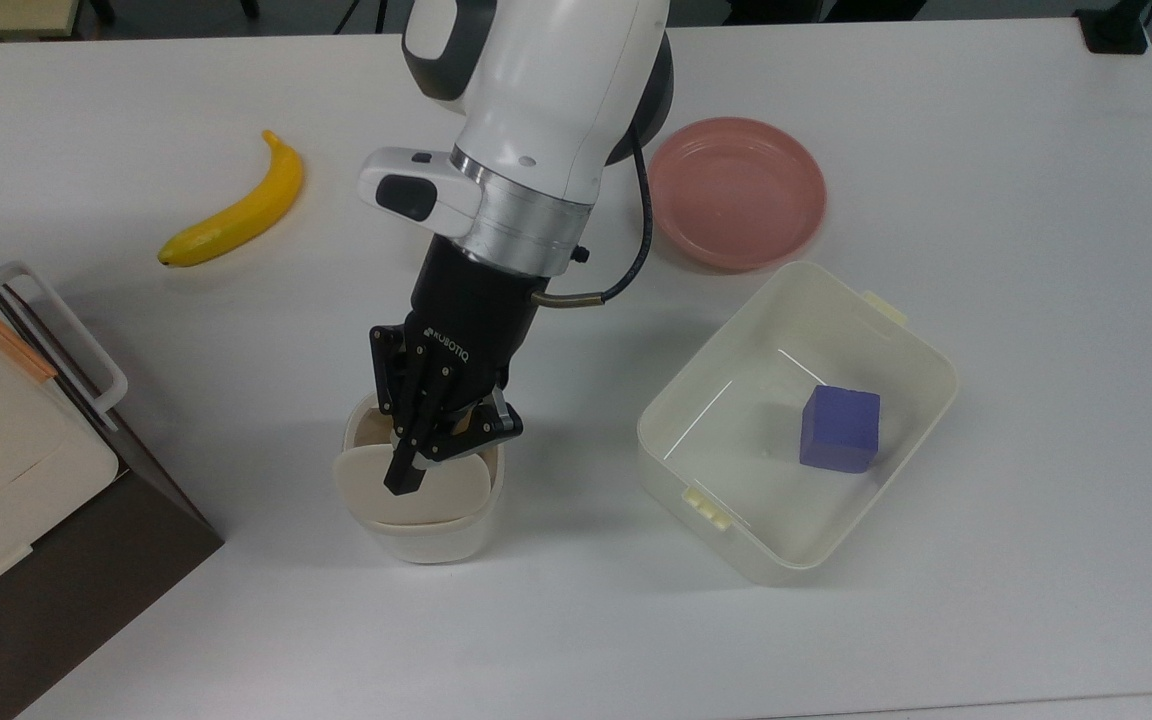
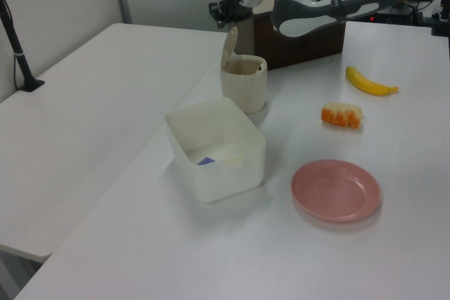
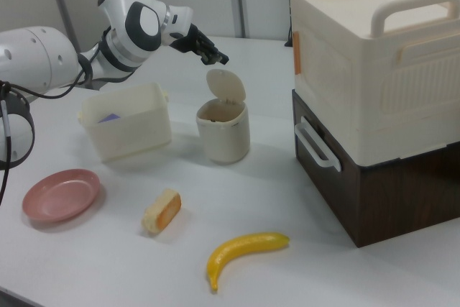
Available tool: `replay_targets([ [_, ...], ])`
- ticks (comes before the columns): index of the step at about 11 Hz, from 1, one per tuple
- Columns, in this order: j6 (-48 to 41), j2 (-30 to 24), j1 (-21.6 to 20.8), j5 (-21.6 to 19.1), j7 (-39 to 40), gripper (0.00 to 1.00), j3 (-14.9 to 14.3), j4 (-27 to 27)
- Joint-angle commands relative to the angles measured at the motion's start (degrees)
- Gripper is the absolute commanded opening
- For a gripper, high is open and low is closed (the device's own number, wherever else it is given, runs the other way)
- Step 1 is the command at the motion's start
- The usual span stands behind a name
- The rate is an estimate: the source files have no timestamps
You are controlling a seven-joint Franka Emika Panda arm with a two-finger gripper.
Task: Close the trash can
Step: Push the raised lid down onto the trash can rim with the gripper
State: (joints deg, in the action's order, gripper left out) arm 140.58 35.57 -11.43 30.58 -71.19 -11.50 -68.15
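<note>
The gripper (image 3: 215, 57), fingers pinched together, hangs just above the bin (image 3: 223, 131), at the raised lid's (image 3: 225, 85) 11 o'clock in the right view, probably to nudge it down.

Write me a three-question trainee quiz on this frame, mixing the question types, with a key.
1. True or false: the trash can has its lid standing open.
2. What lies inside the lidless tub?
A. a banana
B. a blue cube
C. a pink plate
3. In the right view, where is the gripper relative to the lid?

Key
1. True; the lid stands raised above the rim.
2. B; the blue cube sits in it, while the banana and pink plate lie on the table.
3. Just above it, towards the right view's left, apart from it.
</note>
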Motion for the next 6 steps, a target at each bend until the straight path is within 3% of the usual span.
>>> replay_targets([
  [1, -4.23, -1.9, -1.13, -0.87, 6.82, 0.0, -1.07, -1.99],
  [4, -14.68, -2.34, -1.22, -10.61, 24.2, 0.0, -0.72, -2.25],
  [6, -20.68, -2.52, -1.22, -11.33, 31.42, 0.0, 0.51, -2.34],
])
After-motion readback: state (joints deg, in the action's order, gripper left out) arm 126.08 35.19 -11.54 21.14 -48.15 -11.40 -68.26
